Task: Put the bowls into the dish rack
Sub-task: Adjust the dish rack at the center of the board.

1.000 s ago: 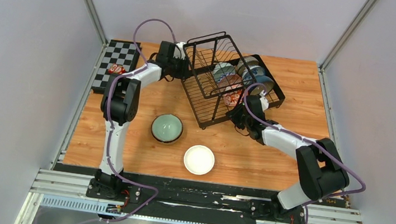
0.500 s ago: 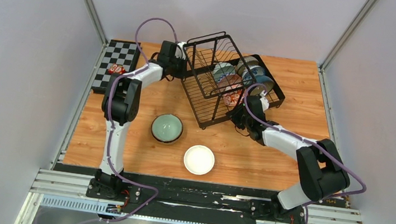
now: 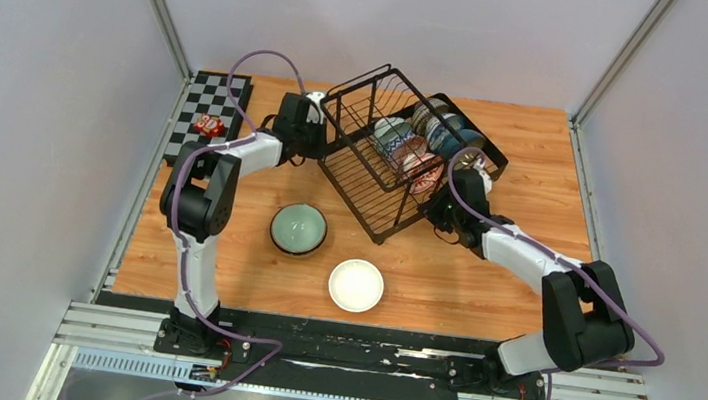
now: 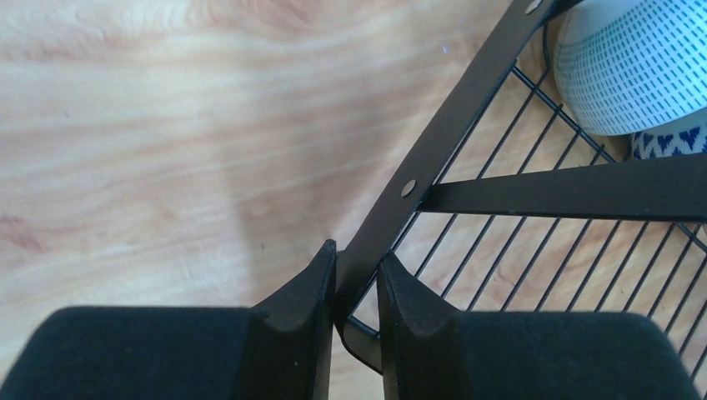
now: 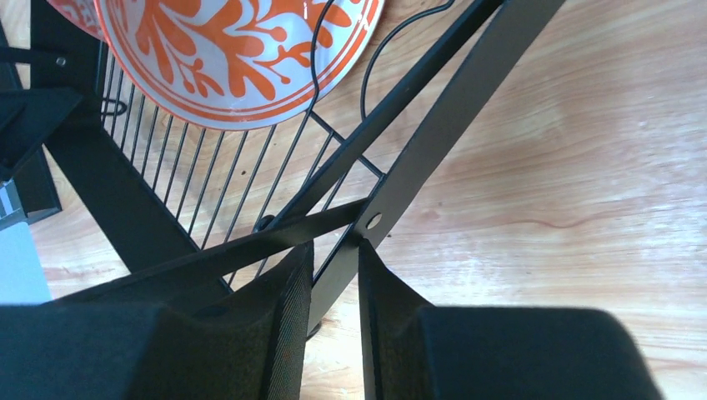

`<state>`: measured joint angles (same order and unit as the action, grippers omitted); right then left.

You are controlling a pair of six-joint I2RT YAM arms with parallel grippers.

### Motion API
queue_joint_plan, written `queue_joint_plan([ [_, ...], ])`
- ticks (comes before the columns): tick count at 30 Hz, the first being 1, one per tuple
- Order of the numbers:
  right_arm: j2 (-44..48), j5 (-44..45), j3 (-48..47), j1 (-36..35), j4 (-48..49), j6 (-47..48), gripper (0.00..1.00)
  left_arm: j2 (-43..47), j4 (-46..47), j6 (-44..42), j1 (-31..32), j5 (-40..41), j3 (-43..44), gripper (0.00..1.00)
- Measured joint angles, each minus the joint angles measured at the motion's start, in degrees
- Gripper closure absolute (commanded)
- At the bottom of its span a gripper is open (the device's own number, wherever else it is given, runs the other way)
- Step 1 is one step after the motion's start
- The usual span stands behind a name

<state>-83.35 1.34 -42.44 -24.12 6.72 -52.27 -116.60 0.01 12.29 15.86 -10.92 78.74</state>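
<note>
Nearest the arm bases: cream bowl [image 3: 355, 285] and pale green bowl [image 3: 298, 228], both loose on the table [image 3: 242, 268], outside the dish rack [image 3: 373, 177].

Mid-table: dish rack set at an angle to the table edges, with several bowls on edge in its far half. Left gripper [image 4: 357, 287] pressed onto the flat frame bar at the rack's left corner. Right gripper [image 5: 335, 267] pinching the frame bar on the rack's near right side. Both pinches narrow, with only the fingertips on thin metal.

Probable hazards:
- Bar slipping out of either pinch, through uneven pull between the two arms or a twist of the frame.
- Racked bowls tipping or knocking together, through a jolt or a tilt of the rack.
- Near corner of the rack striking the cream bowl, through a drag toward the bases.

Shown by the top view only: both loose bowls, the rack's angle, and the checkerboard [image 3: 207, 108] at the far left. Jaw contact not resolvable there.

Shown by the wrist views only: the actual pinch on the bars. Left wrist adds a blue-patterned bowl [image 4: 634, 67] behind the wires; right wrist adds an orange-patterned bowl [image 5: 242, 50] close above the gripped bar.

Contact between rack feet and table — not determinable from any view.
</note>
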Motion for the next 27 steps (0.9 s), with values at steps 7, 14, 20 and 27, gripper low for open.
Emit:
queue_joint_plan([
  [7, 1.3, -5.6, -0.2, 5.5, -3.3, 6.0, 0.97, 5.9, 0.1, 3.7, 2.3, 2.3, -7.5, 1.0],
  [14, -0.1, -8.9, -4.1, 9.3, -8.9, 13.4, 0.97, 13.1, 0.2, 7.0, 3.9, 3.3, -15.0, 1.0],
  [20, -3.5, -11.2, -8.5, 11.1, -12.0, 17.4, 0.97, 17.9, 1.4, 9.1, 4.4, 5.4, -18.8, 1.0],
  [27, -9.2, -13.0, -15.5, 12.7, -14.9, 21.9, 0.97, 18.8, 4.2, 10.1, 5.3, 7.3, -21.1, 1.0],
])
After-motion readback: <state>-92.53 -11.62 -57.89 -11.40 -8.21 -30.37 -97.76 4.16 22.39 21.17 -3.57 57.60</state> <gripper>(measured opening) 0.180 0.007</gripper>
